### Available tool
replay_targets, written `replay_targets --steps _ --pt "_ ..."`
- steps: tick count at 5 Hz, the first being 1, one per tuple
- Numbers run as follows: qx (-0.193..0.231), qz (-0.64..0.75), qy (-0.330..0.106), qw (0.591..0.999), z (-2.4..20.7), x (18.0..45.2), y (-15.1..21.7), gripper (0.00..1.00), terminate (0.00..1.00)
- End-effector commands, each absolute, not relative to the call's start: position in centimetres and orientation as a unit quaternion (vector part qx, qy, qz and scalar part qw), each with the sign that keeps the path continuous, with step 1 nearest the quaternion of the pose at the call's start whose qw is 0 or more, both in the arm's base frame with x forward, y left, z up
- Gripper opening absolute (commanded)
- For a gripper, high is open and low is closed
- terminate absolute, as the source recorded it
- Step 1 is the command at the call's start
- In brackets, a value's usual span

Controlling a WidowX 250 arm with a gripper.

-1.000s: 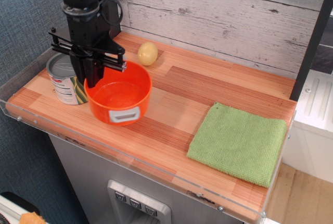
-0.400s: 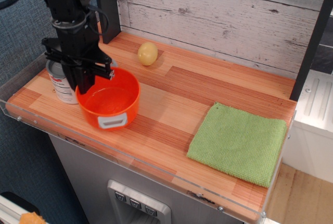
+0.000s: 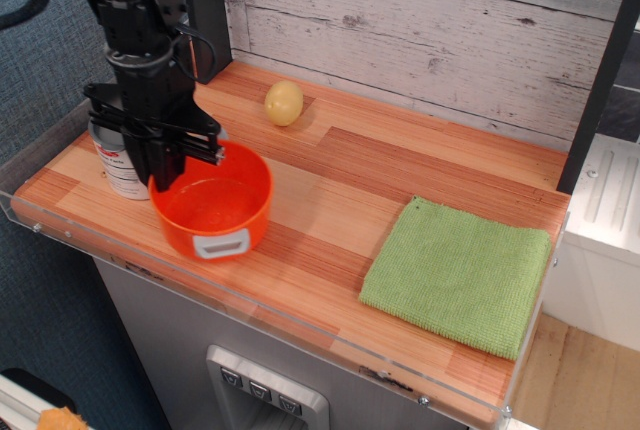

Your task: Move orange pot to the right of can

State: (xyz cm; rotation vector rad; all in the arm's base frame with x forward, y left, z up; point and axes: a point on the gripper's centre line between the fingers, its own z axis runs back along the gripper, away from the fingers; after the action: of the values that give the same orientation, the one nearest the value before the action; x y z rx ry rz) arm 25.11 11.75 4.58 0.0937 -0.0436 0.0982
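One black hand [image 3: 168,165] clamped on the orange pot [image 3: 212,205] rim, can [image 3: 118,165] just behind, yellow ball [image 3: 284,102] and green cloth [image 3: 458,275] apart.

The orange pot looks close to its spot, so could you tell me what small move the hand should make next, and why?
Probably open and lift straight up. The orange pot appears to rest on the counter immediately right of the can, where the task wants it, while the hand is at the pot's left rim, seemingly gripping it.

Bright, even light from overhead; soft shadows on the worktop [image 3: 400,165], mild glare along its front edge, everything sharp.
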Motion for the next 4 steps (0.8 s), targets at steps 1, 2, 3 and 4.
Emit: replay_targets --steps 1,2,3,4 --pt "0.074 0.070 -0.037 0.994 5.6 26.8 11.5 1.00 0.00" --pt "0.079 0.078 -0.054 0.992 6.0 26.8 11.5 1.00 0.00" --pt "0.090 0.076 -0.054 0.992 6.7 26.7 11.4 1.00 0.00" --pt "0.091 0.072 -0.077 0.990 7.8 26.4 11.0 1.00 0.00"
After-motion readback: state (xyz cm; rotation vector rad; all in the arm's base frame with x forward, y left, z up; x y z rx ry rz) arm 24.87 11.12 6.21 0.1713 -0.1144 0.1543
